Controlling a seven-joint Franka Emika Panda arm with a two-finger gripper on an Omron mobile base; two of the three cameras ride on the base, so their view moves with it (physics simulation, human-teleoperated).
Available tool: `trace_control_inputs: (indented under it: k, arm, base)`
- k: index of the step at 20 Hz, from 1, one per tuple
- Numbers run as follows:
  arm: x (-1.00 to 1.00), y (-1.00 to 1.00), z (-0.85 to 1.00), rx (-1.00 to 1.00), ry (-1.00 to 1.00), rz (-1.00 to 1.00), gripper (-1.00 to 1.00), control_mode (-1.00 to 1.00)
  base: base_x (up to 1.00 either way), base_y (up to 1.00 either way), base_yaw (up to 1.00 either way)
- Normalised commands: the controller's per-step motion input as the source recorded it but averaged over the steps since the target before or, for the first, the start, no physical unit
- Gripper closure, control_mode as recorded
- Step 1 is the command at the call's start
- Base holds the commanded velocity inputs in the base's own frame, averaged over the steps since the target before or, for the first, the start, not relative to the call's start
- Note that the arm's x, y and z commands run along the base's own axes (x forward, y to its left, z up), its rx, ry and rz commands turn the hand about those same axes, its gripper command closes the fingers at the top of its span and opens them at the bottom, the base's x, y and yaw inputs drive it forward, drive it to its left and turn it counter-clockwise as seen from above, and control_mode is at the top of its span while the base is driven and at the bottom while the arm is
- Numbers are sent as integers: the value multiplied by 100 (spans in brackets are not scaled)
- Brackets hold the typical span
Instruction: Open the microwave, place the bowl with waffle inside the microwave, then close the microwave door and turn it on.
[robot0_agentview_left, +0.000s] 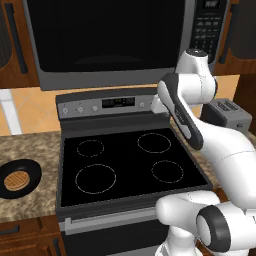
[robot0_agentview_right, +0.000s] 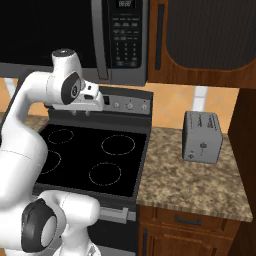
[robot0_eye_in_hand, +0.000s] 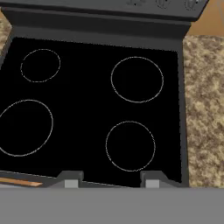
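The left base view looks forward and down from behind the arm's left side, taking in the stove (robot0_agentview_left: 131, 162), the microwave (robot0_agentview_left: 120, 40) above and the counter to its left. The right base view faces the same stove (robot0_agentview_right: 92, 160) from the other side, with the toaster (robot0_agentview_right: 202, 136) on the right counter. The hand view looks down close over the cooktop (robot0_eye_in_hand: 94, 109), fingertips (robot0_eye_in_hand: 70, 179) at its bottom edge.

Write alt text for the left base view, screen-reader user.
A white robot arm rises from the lower right over a black four-burner stove, below a closed microwave. On the stone counter to the left sits a black bowl holding a waffle; a grey toaster stands at right.
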Motion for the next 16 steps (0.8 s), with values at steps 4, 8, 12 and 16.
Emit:
trace_control_inputs:
  k: [4, 8, 12, 16]
  arm:
    - [-16, -50, 31, 15, -18, 0, -100, -100]
    - [-32, -72, 56, 41, -53, -10, -100, -100]
    - [0, -14, 79, 35, -59, -34, -100, -100]
    - [0, -6, 33, 3, -8, -23, -100, -100]
  base:
    - [0, 0, 0]
    - [0, 0, 0]
    - [0, 0, 0]
    - [0, 0, 0]
